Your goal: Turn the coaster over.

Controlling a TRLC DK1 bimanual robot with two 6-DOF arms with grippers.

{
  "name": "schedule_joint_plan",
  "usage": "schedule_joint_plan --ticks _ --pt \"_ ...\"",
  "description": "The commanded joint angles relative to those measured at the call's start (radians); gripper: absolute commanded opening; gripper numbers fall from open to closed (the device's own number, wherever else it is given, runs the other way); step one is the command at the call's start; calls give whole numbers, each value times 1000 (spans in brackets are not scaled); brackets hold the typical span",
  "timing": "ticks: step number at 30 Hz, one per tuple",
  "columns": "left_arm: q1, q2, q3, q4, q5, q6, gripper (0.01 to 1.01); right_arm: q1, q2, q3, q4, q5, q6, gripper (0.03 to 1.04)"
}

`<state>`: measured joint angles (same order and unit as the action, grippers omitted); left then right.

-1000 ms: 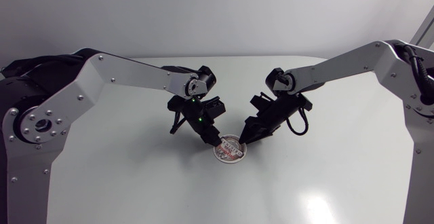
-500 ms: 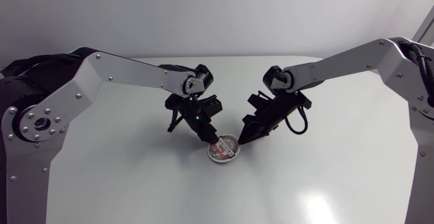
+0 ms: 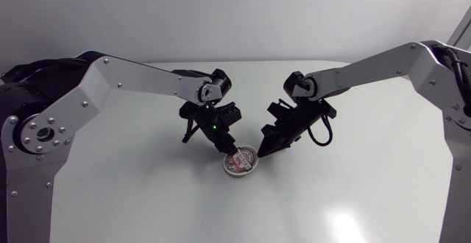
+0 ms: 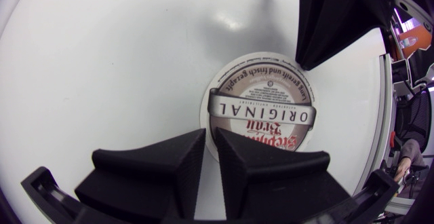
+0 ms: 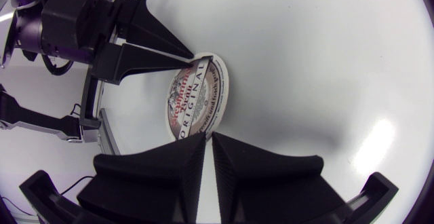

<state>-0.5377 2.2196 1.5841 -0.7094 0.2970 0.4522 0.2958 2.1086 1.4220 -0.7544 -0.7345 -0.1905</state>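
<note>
Left end effector and right end effector, fingers drawn together on each, are placed against opposite edges of the printed coaster, found mid-tabletop between them.

The coaster lies between both end effectors.
</note>
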Motion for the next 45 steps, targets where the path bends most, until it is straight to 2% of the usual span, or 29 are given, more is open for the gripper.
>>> schedule_joint_plan --ticks 1,5,12,23,31,38,45 --pt "-24 48 -19 16 37 0 161 51 -1 -5 63 -54 26 90" --pt "-24 48 -24 21 37 2 161 59 1 -14 84 -48 31 51" --pt "-18 28 -33 22 37 6 161 54 -22 -21 107 -29 49 51" --pt "90 -124 -102 -28 37 65 161 25 -33 -60 113 17 26 62" --pt "65 -198 -151 -42 42 65 161 40 -32 -72 130 32 29 64" --pt "36 -198 -194 -35 42 51 161 37 -42 -90 138 32 29 66" --pt "45 -166 -205 -38 17 56 161 32 -45 -107 148 32 28 67"
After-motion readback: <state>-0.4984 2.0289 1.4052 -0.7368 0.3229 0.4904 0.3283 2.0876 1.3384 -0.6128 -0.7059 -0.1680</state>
